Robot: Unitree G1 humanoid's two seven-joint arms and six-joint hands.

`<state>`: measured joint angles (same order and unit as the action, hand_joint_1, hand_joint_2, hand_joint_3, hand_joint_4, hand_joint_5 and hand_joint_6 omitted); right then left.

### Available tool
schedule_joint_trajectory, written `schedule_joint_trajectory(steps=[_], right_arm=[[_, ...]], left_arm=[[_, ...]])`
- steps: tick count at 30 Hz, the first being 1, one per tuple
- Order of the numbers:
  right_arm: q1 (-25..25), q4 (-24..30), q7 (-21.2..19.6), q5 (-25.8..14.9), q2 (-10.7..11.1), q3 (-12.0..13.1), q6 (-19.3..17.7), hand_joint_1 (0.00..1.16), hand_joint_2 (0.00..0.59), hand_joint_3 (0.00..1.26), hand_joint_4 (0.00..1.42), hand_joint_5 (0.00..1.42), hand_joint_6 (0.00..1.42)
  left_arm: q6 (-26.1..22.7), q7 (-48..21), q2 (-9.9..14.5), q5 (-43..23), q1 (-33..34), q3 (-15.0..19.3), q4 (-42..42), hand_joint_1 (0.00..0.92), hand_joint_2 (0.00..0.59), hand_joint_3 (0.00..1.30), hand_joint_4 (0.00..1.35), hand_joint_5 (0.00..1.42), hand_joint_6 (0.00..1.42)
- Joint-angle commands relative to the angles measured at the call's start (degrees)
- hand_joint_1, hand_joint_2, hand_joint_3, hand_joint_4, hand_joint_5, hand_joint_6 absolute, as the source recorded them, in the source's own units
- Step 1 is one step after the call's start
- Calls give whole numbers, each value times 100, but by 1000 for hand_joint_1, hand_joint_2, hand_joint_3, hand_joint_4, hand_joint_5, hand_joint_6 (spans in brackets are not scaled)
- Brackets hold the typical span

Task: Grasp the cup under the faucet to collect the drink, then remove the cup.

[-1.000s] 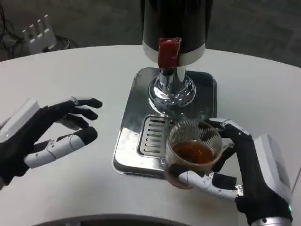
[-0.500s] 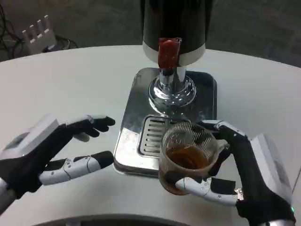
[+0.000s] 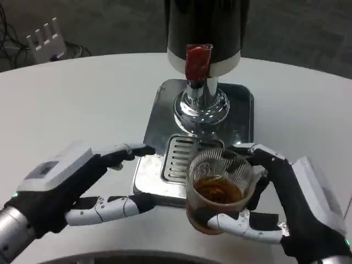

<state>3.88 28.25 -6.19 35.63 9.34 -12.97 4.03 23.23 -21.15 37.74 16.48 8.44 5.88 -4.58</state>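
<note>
A clear ribbed glass cup [image 3: 219, 184] holds brown drink in its lower half. My right hand [image 3: 286, 203] grips it from the right, fingers wrapped around its side and base, over the front edge of the steel drip tray [image 3: 159, 126]. Behind stands the black dispenser [image 3: 206, 27] with its red faucet lever [image 3: 197, 61] and chrome spout base [image 3: 199, 104]. My left hand [image 3: 82, 184] is to the left of the cup, fingers spread and empty, tips close to the tray's left front corner.
The slotted grate [image 3: 179, 158] of the tray lies just behind the cup. A white ridged object [image 3: 44, 36] with cables sits at the far left, beyond the table edge. White tabletop [image 3: 82, 99] spreads left and right.
My left hand has moved right, toward the tray and cup, still empty. The right hand has drawn the cup slightly nearer and leftward, off the grate.
</note>
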Motion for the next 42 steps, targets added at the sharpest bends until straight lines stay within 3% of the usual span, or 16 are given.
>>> schedule_joint_trajectory(steps=[1, 12, 21, 42], right_arm=[[11, 370, 68, -131, 48, 96, -328, 981, 106, 941, 973, 992, 574], [10, 586, 394, -277, 243, 280, -434, 987, 108, 950, 978, 992, 575], [44, 682, 550, -374, 238, 286, -455, 991, 108, 952, 978, 1004, 581], [-40, 661, 589, -405, 161, 306, -406, 993, 109, 962, 990, 1014, 588]], left_arm=[[-49, -60, 95, 145, -147, -107, -224, 0, 99, 230, 154, 199, 302], [-149, 58, 66, 729, -333, -184, -703, 0, 93, 163, 3, 61, 217], [-288, 176, -14, 986, -744, -123, -1089, 0, 93, 94, 0, 0, 167], [-643, -20, 109, 982, -1024, -280, -1230, 0, 92, 58, 0, 0, 132]])
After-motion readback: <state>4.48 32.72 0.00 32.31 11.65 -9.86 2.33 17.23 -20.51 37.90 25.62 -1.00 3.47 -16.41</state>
